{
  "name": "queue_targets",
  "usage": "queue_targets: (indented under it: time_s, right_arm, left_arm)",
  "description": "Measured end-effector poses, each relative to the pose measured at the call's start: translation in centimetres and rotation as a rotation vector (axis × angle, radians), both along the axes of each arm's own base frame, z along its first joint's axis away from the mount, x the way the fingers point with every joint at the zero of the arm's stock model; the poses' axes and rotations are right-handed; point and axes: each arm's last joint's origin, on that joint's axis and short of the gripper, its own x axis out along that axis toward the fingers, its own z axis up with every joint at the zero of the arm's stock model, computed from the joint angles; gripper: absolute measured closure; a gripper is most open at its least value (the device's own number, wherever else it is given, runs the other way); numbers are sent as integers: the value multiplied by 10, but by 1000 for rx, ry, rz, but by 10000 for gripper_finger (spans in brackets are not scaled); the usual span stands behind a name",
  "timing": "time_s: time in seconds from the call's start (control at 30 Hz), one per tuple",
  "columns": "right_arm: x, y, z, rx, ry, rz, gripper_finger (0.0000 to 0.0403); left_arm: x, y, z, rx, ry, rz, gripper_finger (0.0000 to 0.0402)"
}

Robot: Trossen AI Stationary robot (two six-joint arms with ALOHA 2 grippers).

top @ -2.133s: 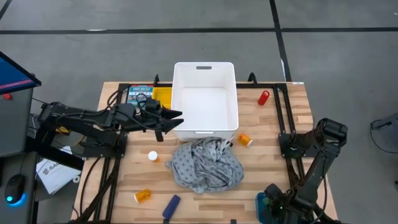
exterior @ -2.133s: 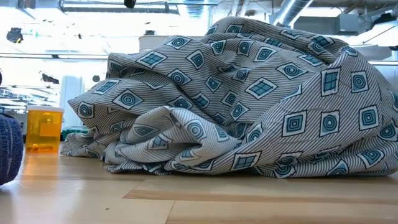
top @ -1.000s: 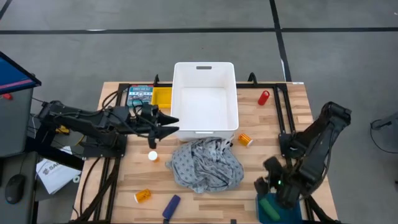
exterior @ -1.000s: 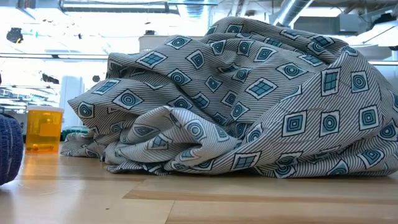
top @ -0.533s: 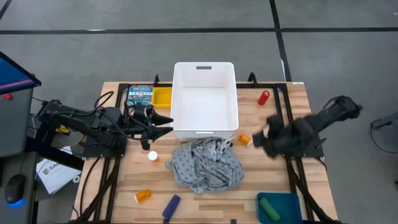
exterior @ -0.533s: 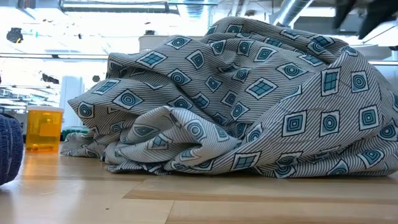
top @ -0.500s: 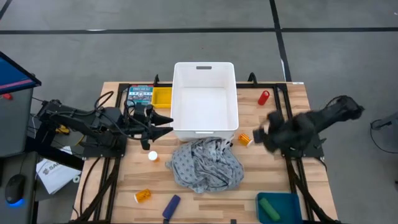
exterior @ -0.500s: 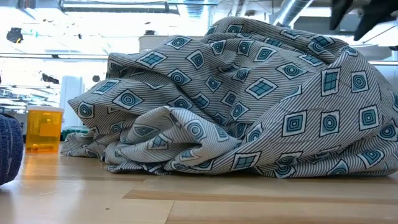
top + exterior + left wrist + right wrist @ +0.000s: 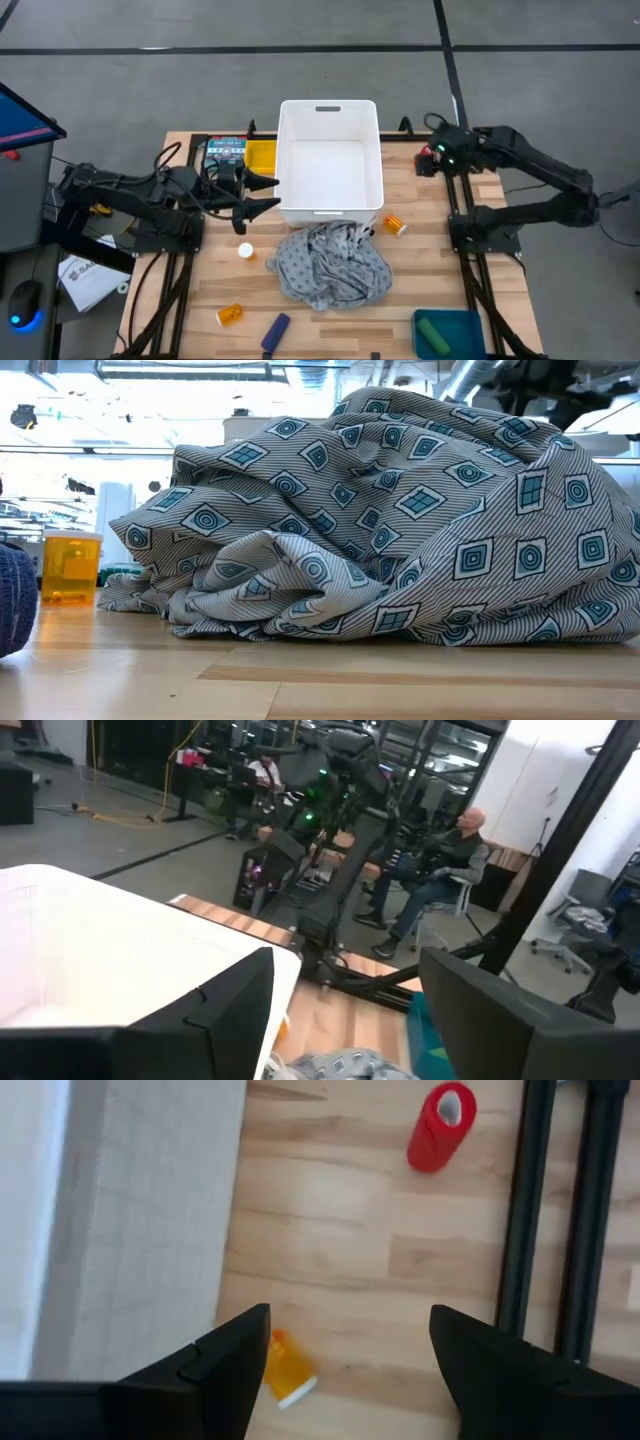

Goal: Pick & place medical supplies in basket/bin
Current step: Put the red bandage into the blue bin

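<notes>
Centrally at the far edge of the wooden slatted worktop [image 9: 430, 270] stands the large white rectangular plastic bin [image 9: 330, 156], its inside bare and white. Just in front of it, toward the near edge, the grey cloth printed with blue squares and rings [image 9: 330, 263] lies crumpled in a heap; in the low view it fills nearly the whole picture. At the near right corner sits a teal tray [image 9: 452, 321] holding a green oblong piece [image 9: 434, 334].

Both arms are dark. The left gripper [image 9: 268, 192] hangs beside the bin's left wall, fingers spread and holding nothing. The right gripper [image 9: 436, 152] hovers at the far right of the worktop beside the red bottle; its fingers stand apart and hold nothing.

A small red cylindrical bottle [image 9: 440, 1127] stands upright near the far right corner, open end showing. A dark blue ribbed cylinder [image 9: 275, 331] lies at the near edge. One translucent orange pill bottle with a white cap [image 9: 395, 224] lies off the bin's near right corner; another orange pill bottle [image 9: 229, 315] lies near the near left corner. A third orange pill bottle with a white cap [image 9: 245, 251] stands upright left of the cloth.
</notes>
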Motion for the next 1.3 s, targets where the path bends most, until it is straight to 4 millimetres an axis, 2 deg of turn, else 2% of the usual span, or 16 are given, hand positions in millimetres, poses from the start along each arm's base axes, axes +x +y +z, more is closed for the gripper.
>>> queue_targets:
  time_s: [0.1,0.27,0.6,0.97,1.3]
  right_arm:
    - [14,-23,-12,17,91,25,132]
    - [24,-64,-34,127,182,68,129]
    - [3,-127,-56,198,166,56,100]
    - [0,-168,-91,274,211,42,84]
    - [2,-186,-116,331,240,45,84]
  left_arm:
    - [1,6,0,0,0,-5,153]
    - [2,12,0,1,-2,-14,153]
    - [2,15,0,10,-4,5,152]
    - [2,26,0,7,-5,57,152]
    - [3,33,0,7,-5,65,152]
